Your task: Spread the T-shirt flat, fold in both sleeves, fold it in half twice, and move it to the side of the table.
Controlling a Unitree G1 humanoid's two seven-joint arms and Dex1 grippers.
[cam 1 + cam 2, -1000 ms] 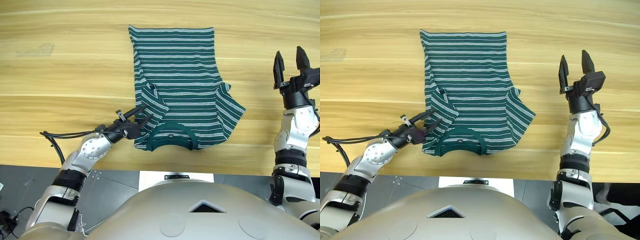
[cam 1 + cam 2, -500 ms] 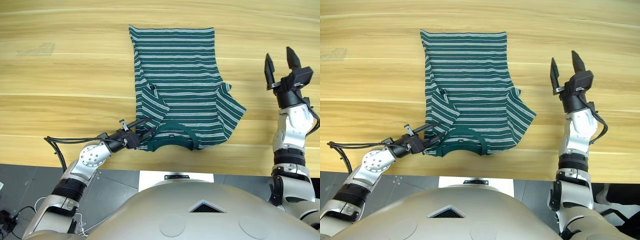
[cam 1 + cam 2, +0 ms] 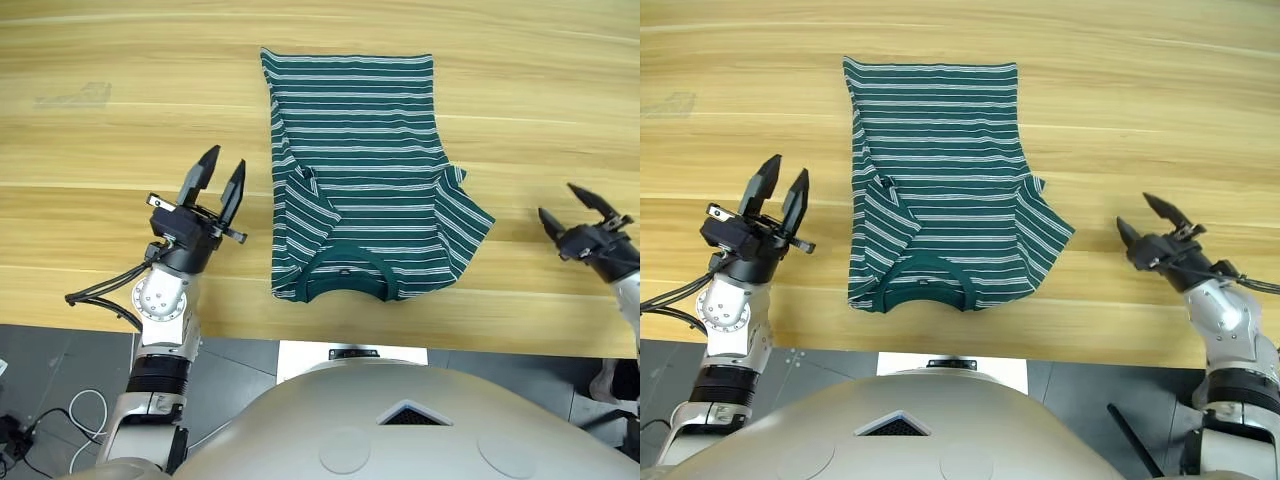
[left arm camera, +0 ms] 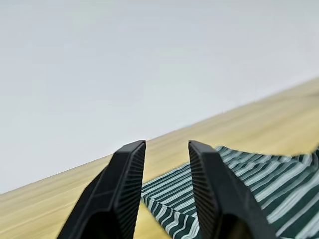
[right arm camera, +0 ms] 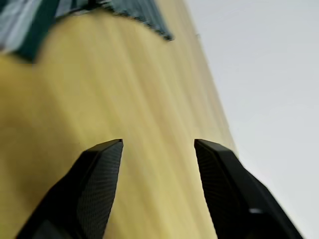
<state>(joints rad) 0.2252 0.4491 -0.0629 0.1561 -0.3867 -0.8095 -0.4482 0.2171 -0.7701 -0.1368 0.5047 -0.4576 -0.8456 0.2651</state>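
Note:
A green T-shirt with white stripes lies on the wooden table, collar toward me and hem at the far side. Its left sleeve is folded in over the body; the right sleeve sticks out to the side. My left gripper is raised to the left of the shirt, open, holding nothing, with the shirt's edge beyond its fingers. Low over the table to the right of the shirt, my right gripper is open and points toward the right sleeve, a gap away.
Bare wood stretches left, right and beyond the shirt. The table's near edge runs just below the collar, with dark floor under it. Black cables hang from my left wrist.
My left gripper moved off the shirt's lower left corner, lifted and swung left. My right gripper dropped from its raised pose to low over the table right of the shirt.

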